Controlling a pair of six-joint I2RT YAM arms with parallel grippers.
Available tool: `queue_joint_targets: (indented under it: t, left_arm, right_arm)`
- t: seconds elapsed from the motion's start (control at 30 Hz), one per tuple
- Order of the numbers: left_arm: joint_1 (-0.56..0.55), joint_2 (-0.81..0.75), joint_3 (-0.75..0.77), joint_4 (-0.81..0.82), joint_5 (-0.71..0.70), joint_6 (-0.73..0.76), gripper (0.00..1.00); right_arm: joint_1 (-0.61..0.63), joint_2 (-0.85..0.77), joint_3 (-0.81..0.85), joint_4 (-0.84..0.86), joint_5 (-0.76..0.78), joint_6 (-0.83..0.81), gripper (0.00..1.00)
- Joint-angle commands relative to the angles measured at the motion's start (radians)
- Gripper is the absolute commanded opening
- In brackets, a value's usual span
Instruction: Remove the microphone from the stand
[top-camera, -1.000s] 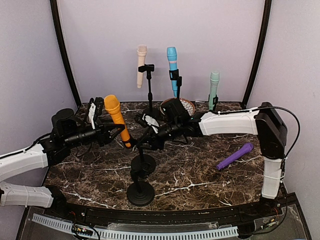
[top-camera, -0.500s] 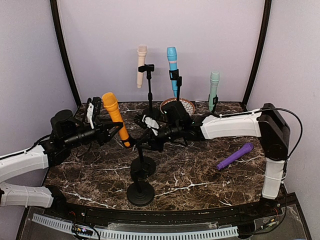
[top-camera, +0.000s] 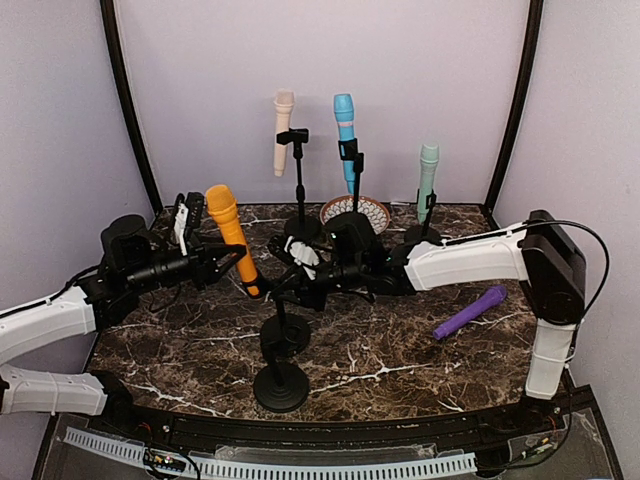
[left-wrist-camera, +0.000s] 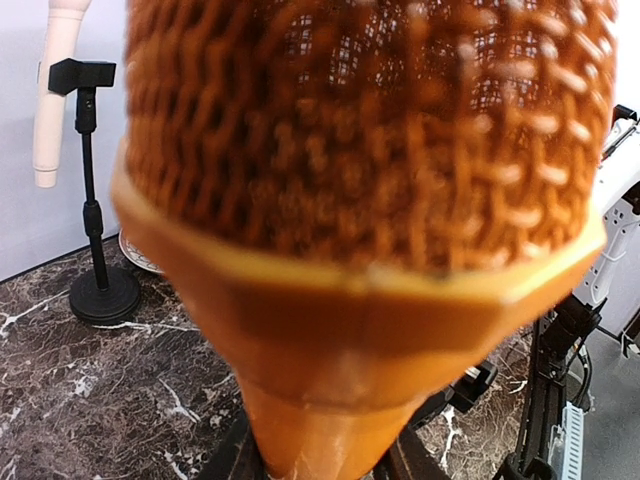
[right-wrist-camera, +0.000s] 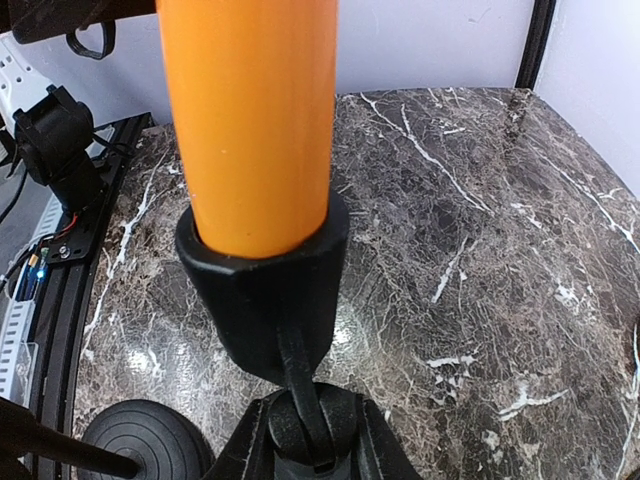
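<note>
The orange microphone (top-camera: 232, 236) stands tilted in the black clip (top-camera: 262, 291) of a stand whose round base (top-camera: 281, 386) sits near the front. My left gripper (top-camera: 222, 264) is shut on the microphone's body just above the clip. In the left wrist view the mesh head (left-wrist-camera: 360, 130) fills the frame, with the left gripper (left-wrist-camera: 320, 462) closed around the handle below it. My right gripper (top-camera: 292, 284) is shut on the stand's swivel joint under the clip. In the right wrist view the microphone's handle (right-wrist-camera: 250, 120) sits in the clip (right-wrist-camera: 265, 290), with my right gripper (right-wrist-camera: 310, 448) closed on the joint (right-wrist-camera: 310, 425).
A beige microphone (top-camera: 284, 130), a blue one (top-camera: 345, 128) and a green one (top-camera: 428, 178) stand on stands at the back. A patterned bowl (top-camera: 374, 209) is behind the right arm. A purple microphone (top-camera: 470, 312) lies at the right. A second round base (top-camera: 287, 332) sits mid-table.
The orange microphone has shifted slightly to the left with my left gripper. The right arm has turned a little. Both grips have tightened a little.
</note>
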Motion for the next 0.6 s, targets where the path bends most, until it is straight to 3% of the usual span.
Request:
queue_joint_targets:
  t: [0.0,0.57]
  left_arm:
    - [0.025,-0.042,0.019,0.112,0.083,-0.071,0.0]
    - [0.051,-0.094,0.027,0.173,0.134,-0.048,0.0]
  right_arm:
    - [0.013,0.017,-0.049,-0.05,0.061,-0.008,0.0]
    - [0.01,0.024,-0.068,-0.049,0.059,0.018,0.0]
